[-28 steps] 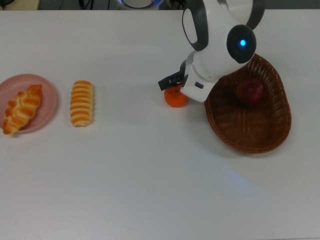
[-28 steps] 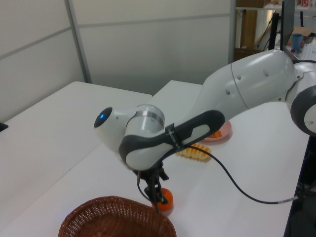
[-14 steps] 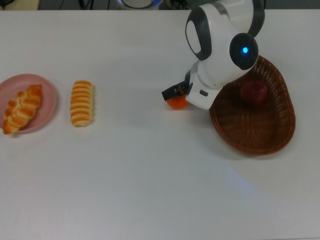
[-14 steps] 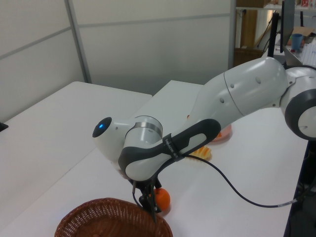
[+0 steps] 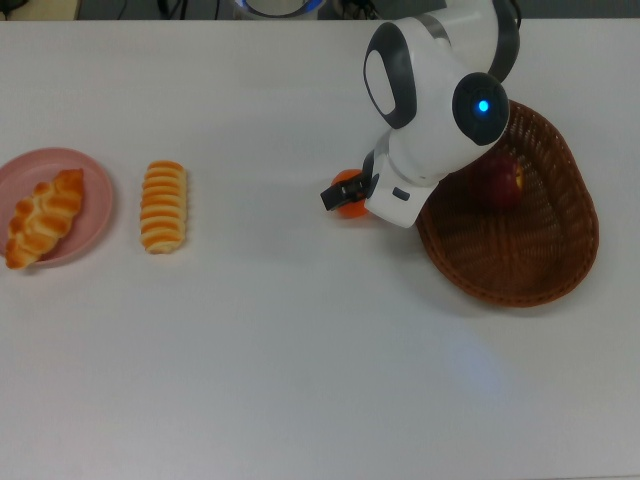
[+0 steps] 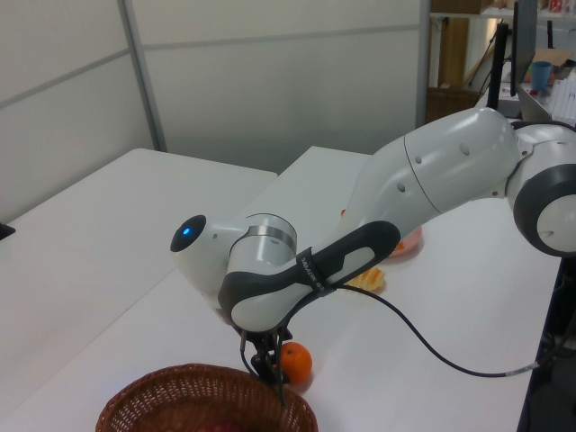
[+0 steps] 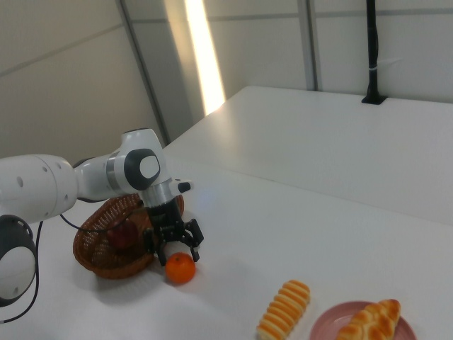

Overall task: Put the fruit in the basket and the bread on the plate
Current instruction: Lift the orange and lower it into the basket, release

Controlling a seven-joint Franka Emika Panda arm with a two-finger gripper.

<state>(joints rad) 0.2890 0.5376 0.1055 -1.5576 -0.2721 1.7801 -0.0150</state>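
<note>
The end effector [image 7: 173, 244] hangs just above the mandarin [image 7: 180, 268], fingers apparently spread and nothing clamped; the mandarin rests on the tabletop [image 5: 300, 330] beside the basket [image 5: 530, 270], which holds the apple [image 5: 503, 184]; the braided pastry [image 5: 42, 217] lies on the plate [image 5: 95, 185], the striped pastry [image 5: 164, 206] beside it.

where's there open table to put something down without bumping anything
Bare table runs between the striped pastry and the mandarin, and all along the top view's lower half. It is crowded where the gripper sits by the mandarin beside the basket. The plate holds the braided pastry.
</note>
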